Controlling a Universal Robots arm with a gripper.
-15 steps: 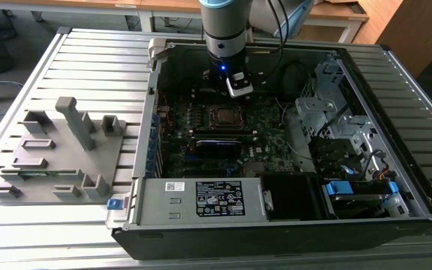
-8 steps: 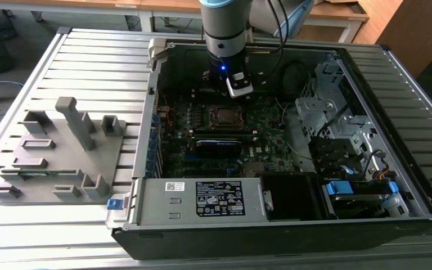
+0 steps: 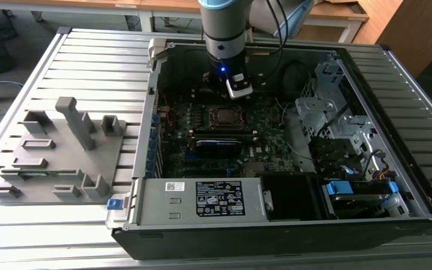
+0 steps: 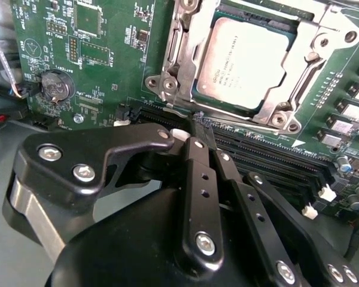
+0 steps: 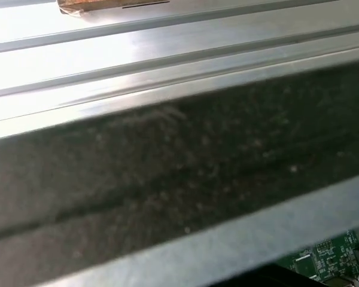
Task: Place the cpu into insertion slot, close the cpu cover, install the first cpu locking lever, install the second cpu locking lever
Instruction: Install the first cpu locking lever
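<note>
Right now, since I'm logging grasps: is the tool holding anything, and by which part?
Nothing appears held. In the second wrist view the tool is shut on nothing; the cpu lies apart from it, in the insertion slot.

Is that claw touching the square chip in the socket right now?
Apart. In the second wrist view the claw stops short of the cpu, with the cpu cover frame between them.

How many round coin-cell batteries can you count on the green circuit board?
1: the coin-cell battery sits on the green circuit board, off to one side of the cpu; others may be hidden.
</note>
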